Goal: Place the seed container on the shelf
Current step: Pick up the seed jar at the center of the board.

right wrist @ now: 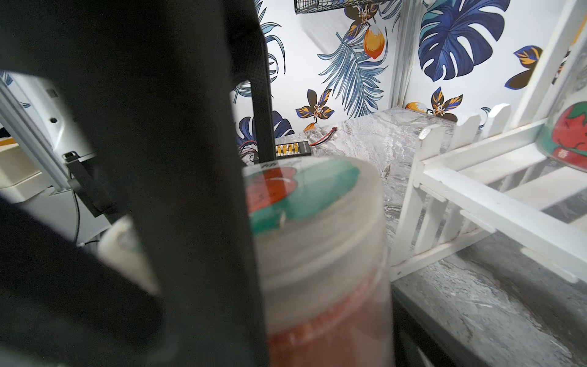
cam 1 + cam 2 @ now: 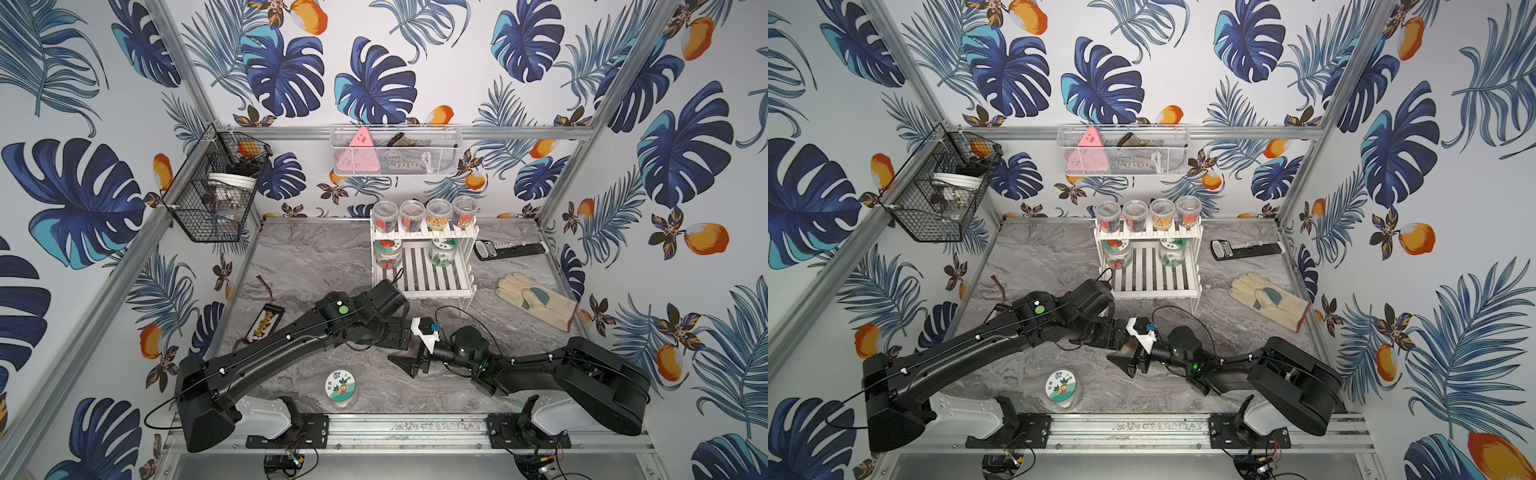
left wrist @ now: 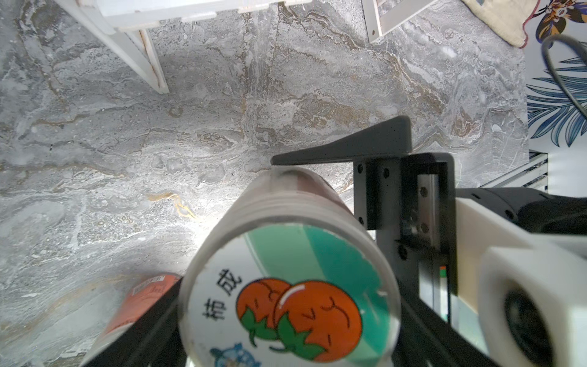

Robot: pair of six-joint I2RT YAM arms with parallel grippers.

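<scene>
- We see the seed container (image 3: 286, 295), a round jar of cloudy clear plastic. It has a ribbed screw lid with a glossy sticker of two orange fruits on green and white, and reddish-orange fill shows through its wall.
- The left gripper (image 3: 289, 305) clamps it, with a matte black finger (image 3: 149, 336) on each side of the lid.
- The right gripper (image 2: 411, 361) has its jaws spread wide around the same jar. One flat wedge-shaped finger (image 3: 346, 147) lies along the jar's far end, but we cannot tell whether it touches.
- In both top views the left wrist hides the jar.
- The table (image 2: 316, 266) is grey veined marble.
- Just beyond the fingers stands the shelf (image 2: 422, 274), a rack of white painted slats on thin legs. The jar is off it, held above the table in front of it.
- The upper tier carries four clear lidded cups (image 2: 411, 216), and the lower tier carries two labelled jars (image 2: 388, 253) at the back.
- On the near side of the fingers a second jar (image 2: 341, 388) stands upright on the table.
- A cream fabric glove (image 2: 536, 301) lies well apart from the right fingers.
</scene>
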